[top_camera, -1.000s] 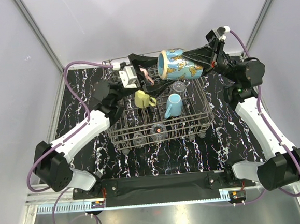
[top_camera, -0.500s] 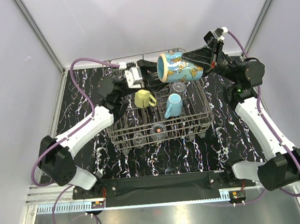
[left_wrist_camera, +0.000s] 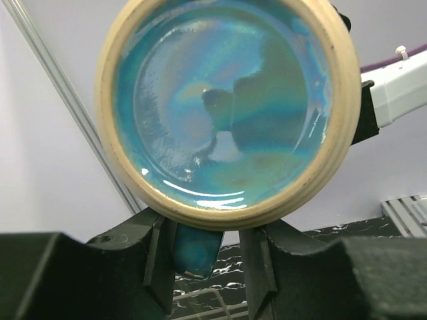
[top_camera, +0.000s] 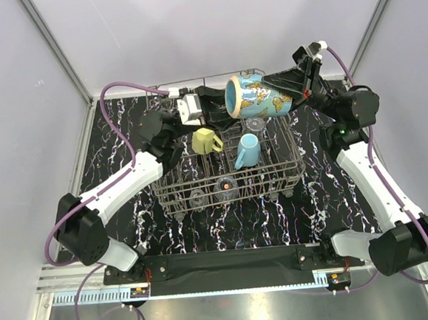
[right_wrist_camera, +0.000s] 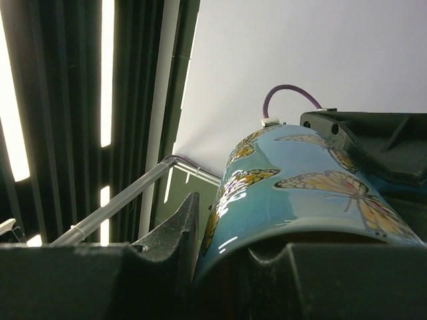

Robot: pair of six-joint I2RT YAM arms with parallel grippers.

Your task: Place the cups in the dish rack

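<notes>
Teal butterfly mug held sideways above dish rack by right gripper; yellow mug and light blue mug racked below.

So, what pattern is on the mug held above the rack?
The mug: yellow butterflies on light blue, best in right wrist view.

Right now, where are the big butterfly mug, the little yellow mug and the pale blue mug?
Blue butterfly-patterned ceramic mug (top_camera: 262, 97): top view, on its painted side wall.
Small yellow handled mug (top_camera: 203, 140): top view, on its body.
Light blue handled mug (top_camera: 247, 153): top view, on its outer wall.
</notes>
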